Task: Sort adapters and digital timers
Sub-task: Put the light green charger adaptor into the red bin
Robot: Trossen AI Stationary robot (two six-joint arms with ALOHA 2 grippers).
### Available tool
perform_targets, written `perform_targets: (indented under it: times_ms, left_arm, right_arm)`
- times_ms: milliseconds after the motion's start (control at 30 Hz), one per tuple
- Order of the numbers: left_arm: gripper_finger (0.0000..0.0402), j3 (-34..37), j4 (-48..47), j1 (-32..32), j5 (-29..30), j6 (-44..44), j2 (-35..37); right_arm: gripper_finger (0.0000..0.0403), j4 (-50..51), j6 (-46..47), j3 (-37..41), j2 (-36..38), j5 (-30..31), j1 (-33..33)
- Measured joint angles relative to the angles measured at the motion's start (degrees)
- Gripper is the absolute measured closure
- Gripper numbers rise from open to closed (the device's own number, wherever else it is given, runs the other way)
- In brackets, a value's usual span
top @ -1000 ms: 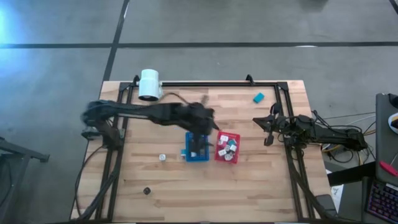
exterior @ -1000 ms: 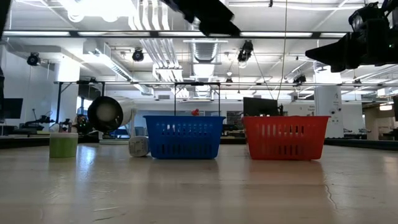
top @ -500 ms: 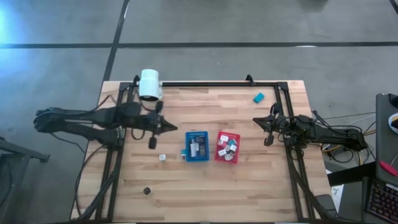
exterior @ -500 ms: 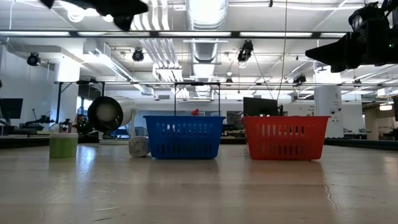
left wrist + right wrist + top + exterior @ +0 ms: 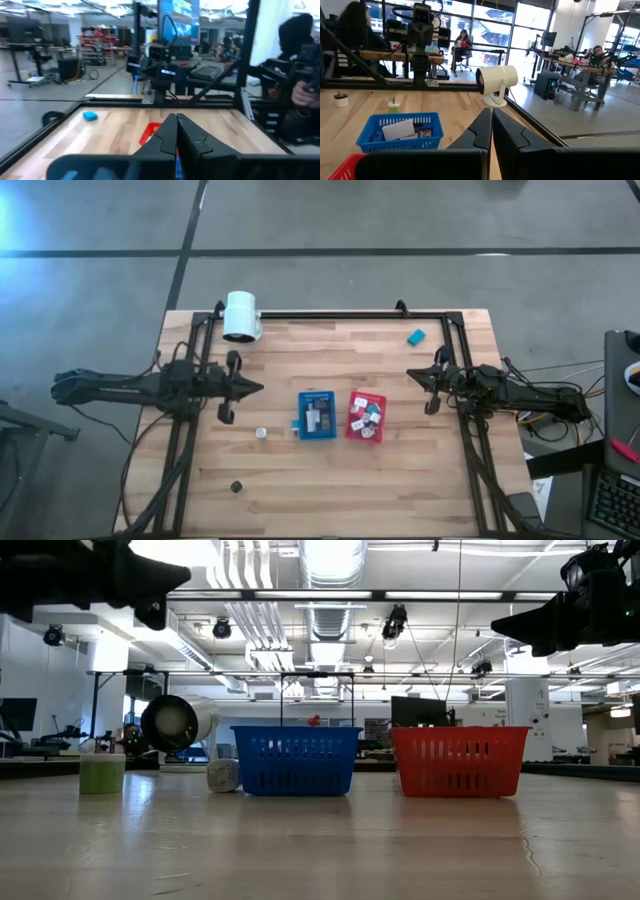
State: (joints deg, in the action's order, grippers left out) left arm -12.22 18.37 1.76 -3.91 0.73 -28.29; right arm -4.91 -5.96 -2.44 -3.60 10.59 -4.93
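A blue basket (image 5: 317,415) holds flat digital timers and stands beside a red basket (image 5: 366,416) holding small white adapters, mid-table. One teal timer (image 5: 416,336) lies flat at the far right. A lone white adapter (image 5: 261,434) sits on the wood left of the blue basket. My left gripper (image 5: 260,388) is shut and holds nothing. It points level toward the baskets from the table's left side. My right gripper (image 5: 410,374) is shut and holds nothing at the right side. Both sets of fingers show pressed together in the wrist views (image 5: 176,122) (image 5: 491,117).
A white cylinder (image 5: 241,316) stands at the far left corner. A small dark piece (image 5: 237,487) lies near the front left. A green adapter (image 5: 101,772) shows left of the blue basket (image 5: 296,760). A black frame (image 5: 330,314) rims the table. Bare wood spreads along the near side.
My left gripper has drawn back from over the blue basket toward the table's left edge. It has swung from slanting down to level. The baskets and loose pieces have stayed put.
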Motion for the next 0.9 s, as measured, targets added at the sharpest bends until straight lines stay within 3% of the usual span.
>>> perform_targets:
  times_ms: [167, 433, 667, 900]
  left_arm:
    - [0.0399, 3.0, -1.7, 0.0, 1.6, 0.8, 3.8]
    - [0.0395, 4.9, -7.0, 0.0, 2.5, 4.0, 3.5]
    - [0.0398, -2.5, -22.8, -0.3, 3.3, 11.7, -1.9]
    - [0.0398, -14.1, -40.1, -0.9, 3.7, 14.0, -13.9]
  right_arm:
    - [0.0394, 0.0, 0.0, 0.0, 0.0, 0.0, 0.0]
    - [0.0394, 0.0, 1.0, 0.0, 0.0, 0.0, 0.0]
    - [0.0394, 0.0, 1.3, 0.0, 0.0, 0.0, 0.0]
    - [0.0394, 0.0, 1.1, 0.0, 0.0, 0.0, 0.0]
